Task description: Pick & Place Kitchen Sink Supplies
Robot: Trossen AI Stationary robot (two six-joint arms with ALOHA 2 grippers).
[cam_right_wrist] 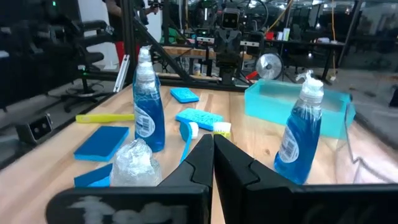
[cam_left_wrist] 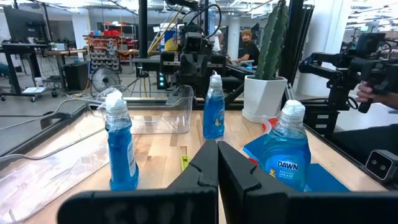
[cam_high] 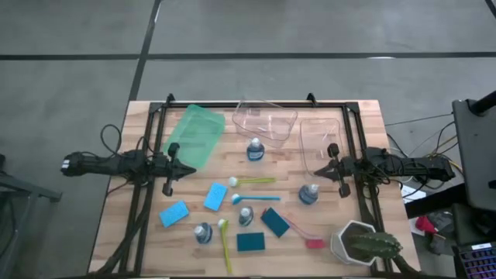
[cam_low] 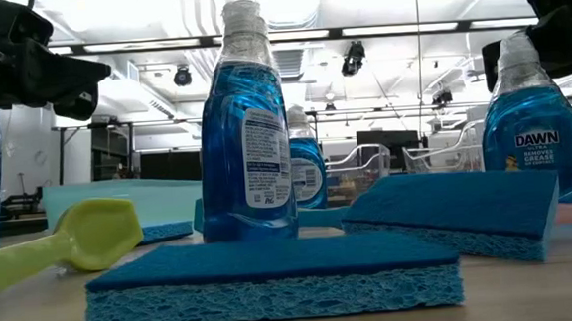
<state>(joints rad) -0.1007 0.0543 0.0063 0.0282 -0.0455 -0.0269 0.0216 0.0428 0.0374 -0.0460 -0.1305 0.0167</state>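
Small clear bottles of blue liquid (cam_high: 255, 149), pale-capped, stand upright among flat blue sponges (cam_high: 215, 196); left gripper (cam_high: 186, 170) and right gripper (cam_high: 324, 170) fingers pressed together, empty

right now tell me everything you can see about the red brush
The red brush is a thin, long-handled tool that looks like plastic, lying flat on the wooden table near its front right. Its handle runs diagonally, ending in a small red head at about. The other end reaches a teal sponge; whether they touch is unclear. The potted cactus stands just right of the head. Neither gripper is near.
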